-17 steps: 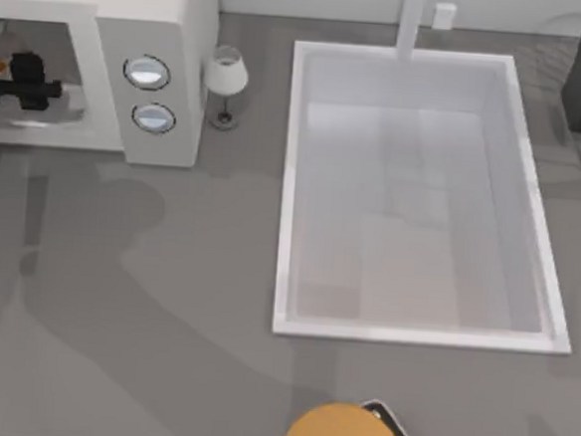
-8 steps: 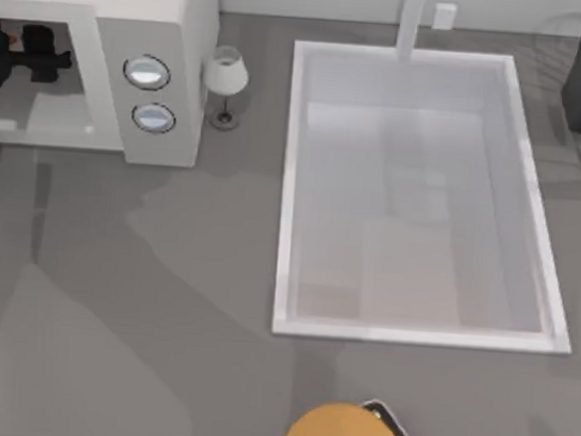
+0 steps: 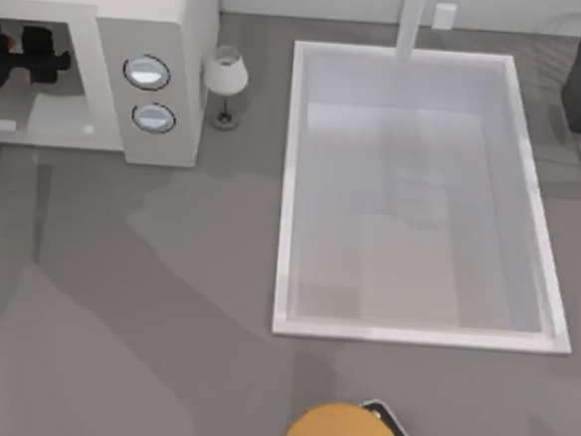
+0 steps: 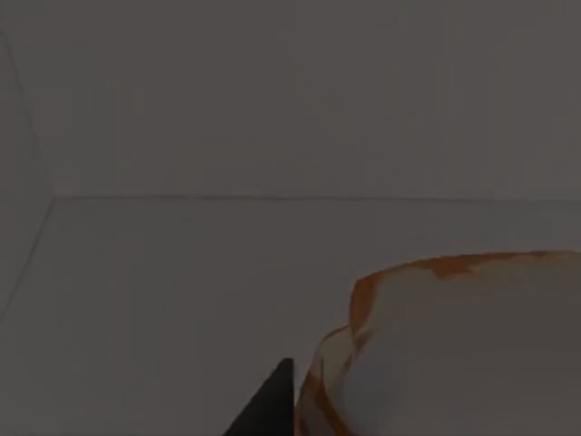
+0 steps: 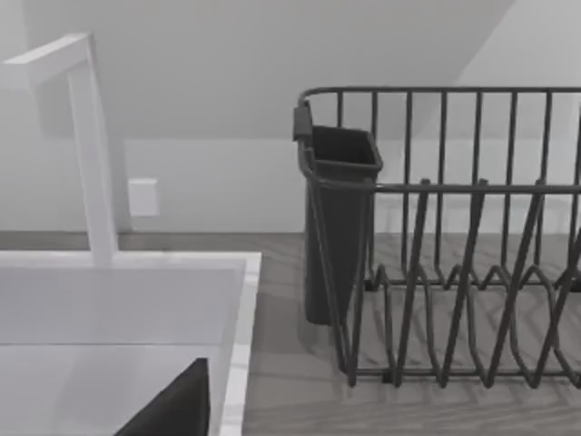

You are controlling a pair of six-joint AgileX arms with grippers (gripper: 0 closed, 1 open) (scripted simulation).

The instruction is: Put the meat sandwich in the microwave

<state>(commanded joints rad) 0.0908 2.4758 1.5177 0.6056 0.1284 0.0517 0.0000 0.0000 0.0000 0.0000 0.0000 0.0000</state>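
Dim microwave (image 3: 134, 27) cavity; soft, even shadows elsewhere.

The meat sandwich (image 4: 454, 350) is cut off by the left wrist view's edges just beside a dark fingertip (image 4: 268, 409), the left gripper (image 3: 38, 51) is partly hidden inside the microwave (image 3: 174, 30), and its grip perhaps cannot be judged.

- A dark wire dish rack (image 5: 454, 245) is standing on the grey worktop (image 5: 281, 363), a dark cutlery holder (image 5: 336, 218) hanging at its end
- A white sink basin (image 5: 118, 300) is lying just beside it, a white faucet (image 5: 91, 136) rising behind
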